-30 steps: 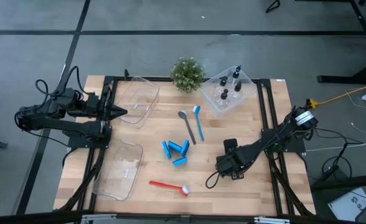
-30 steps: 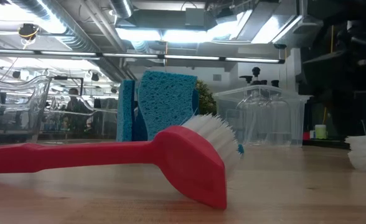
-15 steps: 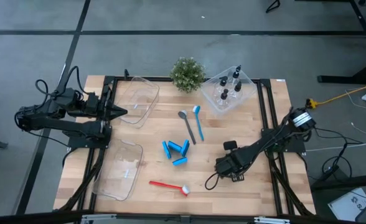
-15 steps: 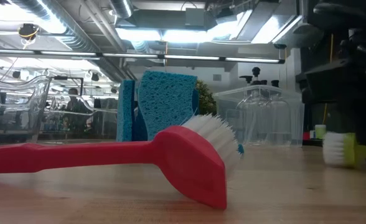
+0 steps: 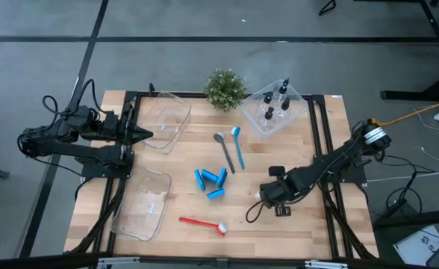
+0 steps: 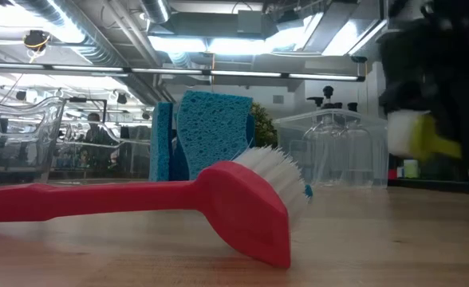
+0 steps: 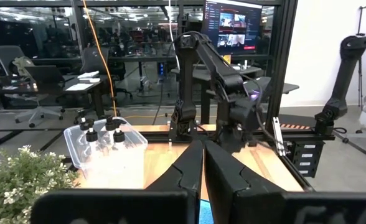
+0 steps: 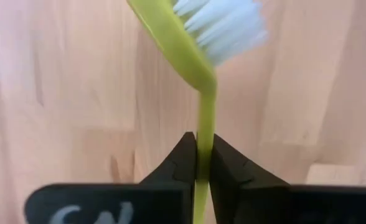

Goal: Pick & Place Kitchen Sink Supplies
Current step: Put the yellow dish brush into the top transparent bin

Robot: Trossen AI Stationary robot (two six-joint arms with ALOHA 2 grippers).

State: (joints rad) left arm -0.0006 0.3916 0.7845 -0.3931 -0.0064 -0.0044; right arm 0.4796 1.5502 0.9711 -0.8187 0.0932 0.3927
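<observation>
High view: we are seeing the desk (image 5: 309,134), then the right end effector (image 8: 198,163) pinching the yellow-green brush (image 8: 203,81) by its thin handle, above bare wood. We are advising a level, slow carry; left end effector (image 7: 198,180) pressed together, waiting.

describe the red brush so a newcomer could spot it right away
On the wooden table, look to the near edge, in front of the cluster of blue sponges. The red brush lies flat there alone, white bristles toward the right arm; the other brushes are blue, grey or yellow-green.
</observation>
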